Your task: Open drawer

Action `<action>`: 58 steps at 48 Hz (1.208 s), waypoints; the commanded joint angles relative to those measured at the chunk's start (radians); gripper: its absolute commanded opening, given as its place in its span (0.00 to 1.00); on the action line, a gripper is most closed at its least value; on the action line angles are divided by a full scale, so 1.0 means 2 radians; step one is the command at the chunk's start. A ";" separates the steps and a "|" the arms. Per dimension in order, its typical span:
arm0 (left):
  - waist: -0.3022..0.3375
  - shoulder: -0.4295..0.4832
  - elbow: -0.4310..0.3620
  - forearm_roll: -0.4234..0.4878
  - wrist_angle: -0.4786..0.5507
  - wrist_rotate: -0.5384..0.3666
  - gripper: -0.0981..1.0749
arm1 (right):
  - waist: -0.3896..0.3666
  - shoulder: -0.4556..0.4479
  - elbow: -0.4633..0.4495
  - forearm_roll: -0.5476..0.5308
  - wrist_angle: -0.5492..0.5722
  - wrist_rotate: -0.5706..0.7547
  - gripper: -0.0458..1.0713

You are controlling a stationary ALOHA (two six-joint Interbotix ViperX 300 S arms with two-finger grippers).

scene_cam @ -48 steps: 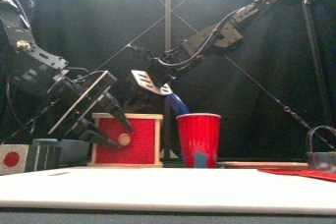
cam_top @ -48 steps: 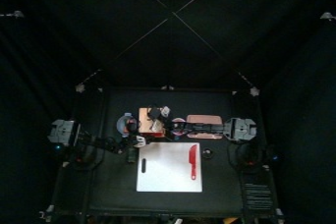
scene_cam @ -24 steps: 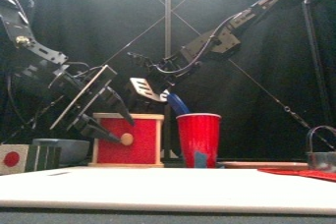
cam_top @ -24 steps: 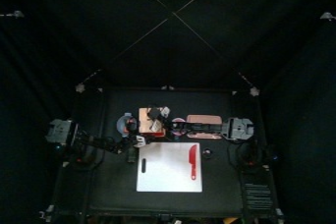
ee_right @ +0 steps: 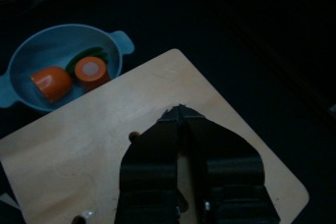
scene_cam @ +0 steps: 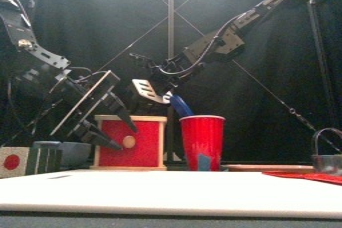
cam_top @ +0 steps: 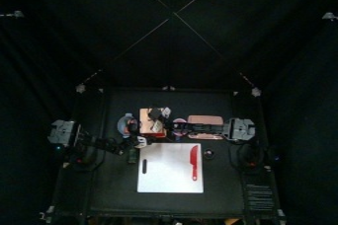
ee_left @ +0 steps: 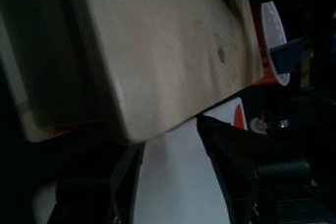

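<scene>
- Your left pincer (scene_cam: 112, 130) hangs tilted in front of the wooden box (scene_cam: 147, 122). Its two jaws stand wide apart and grip nothing.
- The drawer (scene_cam: 131, 143) is the red-orange face of that box, right behind and just below the left pincer's fingertips. Its round knob (scene_cam: 130, 142) sits just beside the lower fingertip.
- From the front you can't tell whether that fingertip touches the knob, nor how far out the drawer stands; it looks roughly flush with the box.
- In the left wrist view, the box's pale wooden panel fills the space just ahead of the open jaws, and the white sheet (scene_cam: 160, 194) shows between them.
- The red cup (scene_cam: 202, 142) stands just beside the box, on the far side of it from your left pincer.
- Your right pincer (scene_cam: 163, 70) hovers above the box and the cup, higher than the left pincer and well clear of the drawer. A white paddle-shaped piece (scene_cam: 147, 87) sits right under it.
- The right pincer is almost shut; its tips are dark against the wood in its wrist view.
- Beyond the right pincer, that view shows a blue bowl (ee_right: 53, 61) with orange pieces in it.
</scene>
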 commanded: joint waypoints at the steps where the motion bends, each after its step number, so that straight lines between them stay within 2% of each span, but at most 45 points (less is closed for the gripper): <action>1: 0.002 0.000 -0.011 -0.006 -0.006 0.002 0.79 | 0.001 -0.008 -0.005 0.003 -0.002 0.001 0.30; 22: 0.008 0.025 -0.033 -0.007 -0.013 0.004 0.77 | 0.005 -0.007 -0.004 0.008 -0.001 0.001 0.30; 36: 0.008 0.025 -0.030 -0.010 -0.019 0.005 0.67 | 0.005 -0.007 -0.003 0.008 -0.002 0.001 0.30; 58: -0.013 -0.015 -0.003 -0.010 0.036 0.003 0.66 | 0.002 -0.004 -0.005 0.013 -0.002 0.001 0.30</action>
